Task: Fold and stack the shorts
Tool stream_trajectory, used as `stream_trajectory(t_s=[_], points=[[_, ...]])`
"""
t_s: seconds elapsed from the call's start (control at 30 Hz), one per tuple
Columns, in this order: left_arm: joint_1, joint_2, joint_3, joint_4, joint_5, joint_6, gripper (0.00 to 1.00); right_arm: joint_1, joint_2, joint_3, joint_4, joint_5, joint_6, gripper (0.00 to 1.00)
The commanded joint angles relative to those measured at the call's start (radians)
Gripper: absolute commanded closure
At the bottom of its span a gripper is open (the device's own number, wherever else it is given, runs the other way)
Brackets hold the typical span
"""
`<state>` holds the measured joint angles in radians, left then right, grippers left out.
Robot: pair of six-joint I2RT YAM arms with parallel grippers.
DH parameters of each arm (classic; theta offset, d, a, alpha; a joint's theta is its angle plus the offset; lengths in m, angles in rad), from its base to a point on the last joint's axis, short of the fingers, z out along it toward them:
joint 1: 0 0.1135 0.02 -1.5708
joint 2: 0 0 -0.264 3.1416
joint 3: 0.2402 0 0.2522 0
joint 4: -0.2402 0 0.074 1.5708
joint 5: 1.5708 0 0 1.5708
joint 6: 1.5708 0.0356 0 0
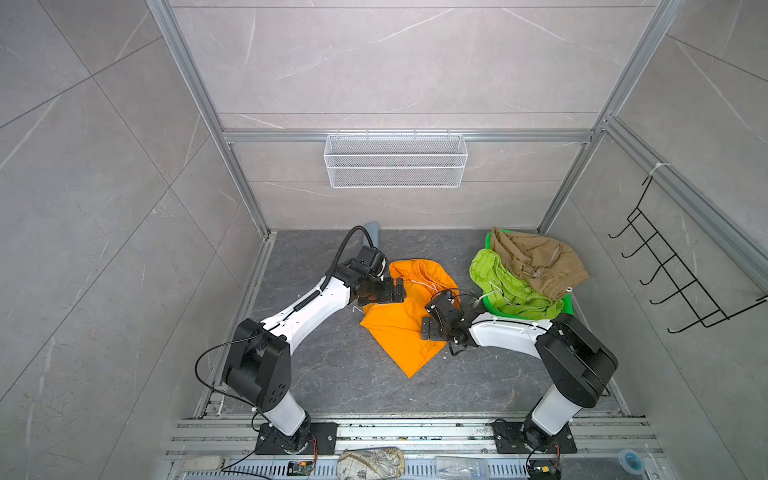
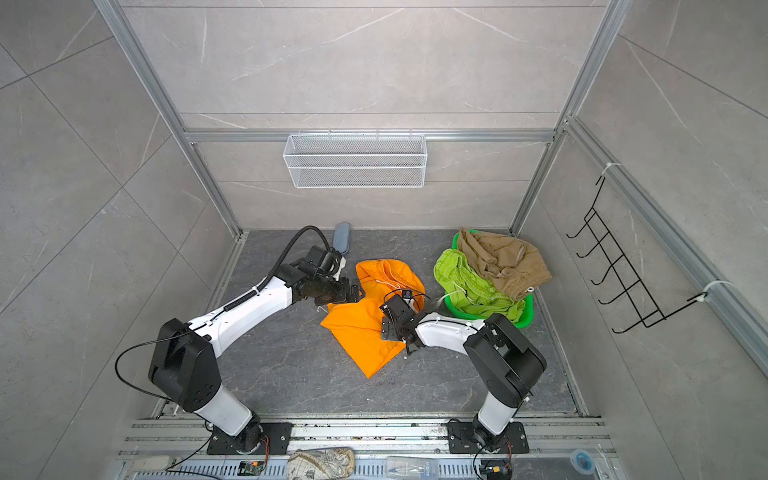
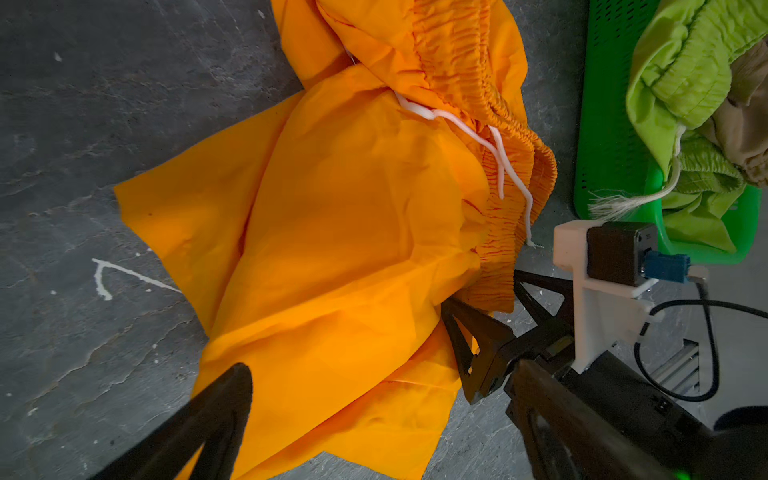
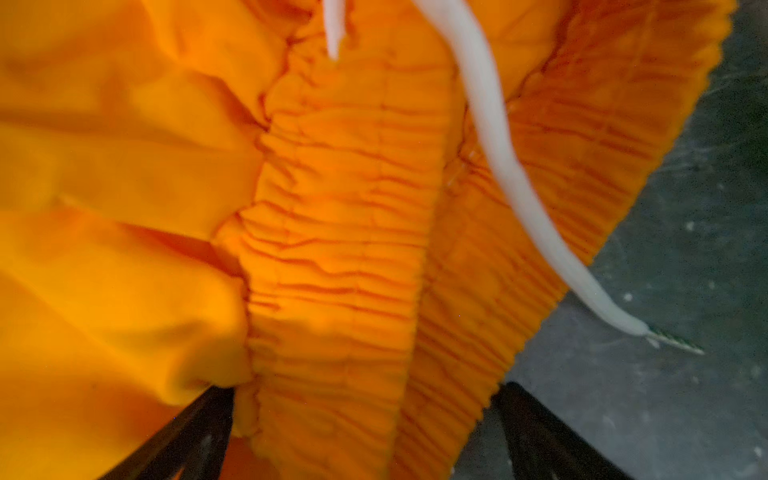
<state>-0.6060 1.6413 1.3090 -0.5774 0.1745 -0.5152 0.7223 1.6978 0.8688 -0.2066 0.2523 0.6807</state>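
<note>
In a top view: orange shorts point(image 1: 399, 332) lie crumpled mid-surface point(image 1: 332, 374). Lime green shorts point(image 1: 511, 291) and khaki shorts point(image 1: 536, 257) are heaped in the green basket point(image 1: 568, 306).
Left wrist: left gripper point(image 3: 382, 386) jaws apart over orange cloth.
Right wrist: right gripper point(image 4: 361, 415) jaws apart, straddling the waistband point(image 4: 340, 249).

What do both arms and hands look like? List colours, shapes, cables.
The left arm and right arm have white shell links, black boxy joints and black base plates. A ribbed black hose loops on the left arm. The left hand and right hand are black, with triangular cut-out fingers. A white bracket there carries a black camera with a blue plug.
</note>
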Motion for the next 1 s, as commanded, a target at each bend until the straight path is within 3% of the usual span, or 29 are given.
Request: stream_trajectory(t_s=[0.0,0.23,0.37,0.47,0.53,0.63,0.7,0.8,0.97], points=[[-0.046,0.023,0.01,0.012,-0.014,-0.068,0.0,0.0,0.007,-0.061,0.025,-0.03,-0.033,0.01],[-0.088,0.076,-0.103,0.19,0.01,-0.177,0.0,0.001,-0.202,-0.226,0.119,0.05,-0.04,0.01],[-0.117,0.115,-0.101,0.21,-0.012,-0.184,0.0,0.032,-0.351,-0.315,0.203,0.137,-0.035,0.0],[-0.118,0.133,-0.093,0.203,-0.018,-0.176,0.0,0.052,-0.375,-0.354,0.24,0.175,-0.045,0.0],[-0.118,0.134,-0.091,0.192,-0.031,-0.162,0.0,0.055,-0.386,-0.375,0.276,0.146,-0.049,0.01],[-0.121,0.136,-0.074,0.164,-0.049,-0.131,0.0,0.055,-0.337,-0.318,0.149,0.128,-0.015,0.01],[-0.125,0.138,-0.046,0.128,-0.059,-0.097,0.0,0.055,-0.316,-0.348,0.172,0.11,0.003,0.12],[-0.136,0.142,0.002,0.073,-0.077,-0.04,0.0,0.055,-0.414,-0.406,0.158,0.203,0.063,0.01],[-0.175,0.216,0.158,-0.07,-0.098,0.084,0.0,0.065,-0.599,-0.499,0.092,0.312,0.13,0.0]])
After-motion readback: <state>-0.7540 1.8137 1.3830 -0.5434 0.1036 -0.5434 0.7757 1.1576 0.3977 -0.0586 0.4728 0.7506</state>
